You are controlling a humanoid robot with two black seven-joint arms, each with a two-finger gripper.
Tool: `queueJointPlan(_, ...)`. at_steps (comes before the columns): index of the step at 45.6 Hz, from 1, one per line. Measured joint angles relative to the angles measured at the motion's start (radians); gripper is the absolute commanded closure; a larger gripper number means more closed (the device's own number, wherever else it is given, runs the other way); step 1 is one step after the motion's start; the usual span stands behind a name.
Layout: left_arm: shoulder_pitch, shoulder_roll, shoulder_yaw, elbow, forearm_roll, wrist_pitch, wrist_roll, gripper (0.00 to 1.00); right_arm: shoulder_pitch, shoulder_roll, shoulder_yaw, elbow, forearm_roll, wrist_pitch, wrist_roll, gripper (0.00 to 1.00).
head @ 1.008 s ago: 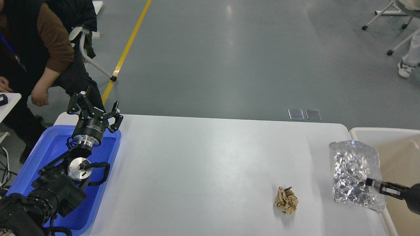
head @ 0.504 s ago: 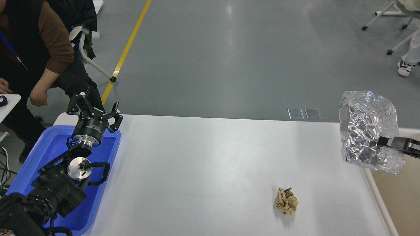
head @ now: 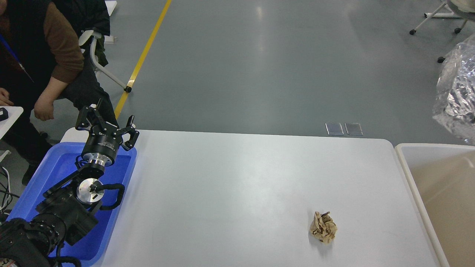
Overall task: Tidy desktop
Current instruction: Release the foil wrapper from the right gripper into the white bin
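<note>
Left hand (head: 107,124) idle above blue tray (head: 55,167), fingers apart, empty. Right hand out of frame; state cannot tell. Foil bag (head: 458,92) aloft at right edge, above bin (head: 408,163). Judged step: binning foil. Next: paper ball (head: 323,232) on desk (head: 237,178).

Bright, sharp; soft floor glare

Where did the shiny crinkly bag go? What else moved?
The foil bag went up off the desktop and rightward, now half out of view at the right edge. The right gripper carrying it has left view. The paper ball and left gripper stayed put.
</note>
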Motion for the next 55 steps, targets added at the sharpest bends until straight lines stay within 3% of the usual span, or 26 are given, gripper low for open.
queueJointPlan(12, 0.0, 0.0, 0.0, 0.0, 0.0, 0.0, 0.0, 0.0, -0.026, 0.102, -0.027, -0.287, 0.115, 0.004, -0.115, 1.0)
queueJointPlan(38, 0.0, 0.0, 0.0, 0.0, 0.0, 0.0, 0.0, 0.0, -0.225, 0.513, -0.045, -0.967, 0.214, -0.039, -0.277, 1.0)
queueJointPlan(55, 0.0, 0.0, 0.0, 0.0, 0.0, 0.0, 0.0, 0.0, -0.389, 0.735, -0.035, -1.153, 0.279, -0.147, -0.356, 1.0)
